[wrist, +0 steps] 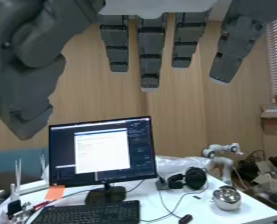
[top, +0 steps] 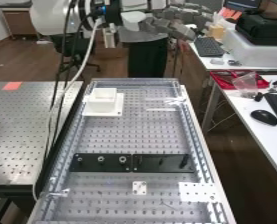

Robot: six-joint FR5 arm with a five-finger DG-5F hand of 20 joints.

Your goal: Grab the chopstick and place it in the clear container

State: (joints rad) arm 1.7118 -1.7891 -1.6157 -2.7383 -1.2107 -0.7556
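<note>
High over the bench's far end, in the high view, is the hand (top: 170, 24), its fingers extended and nothing between them. The wrist view has the hand's fingers (wrist: 150, 55) hanging straight and apart from the thumb. A thin pale strip (top: 161, 109) lies near the bench's far right corner, among faint transparent edges; whether it is the chopstick, I cannot tell. The clear container cannot be told for certain from those edges. Neither is touched by the hand.
A white square block (top: 103, 102) stands at the bench's far left. Black plates (top: 132, 163) with fittings cross its middle, and small white plates (top: 198, 192) lie nearer. Cables hang along the left side. Right of the bench is a desk with a mouse (top: 264, 117).
</note>
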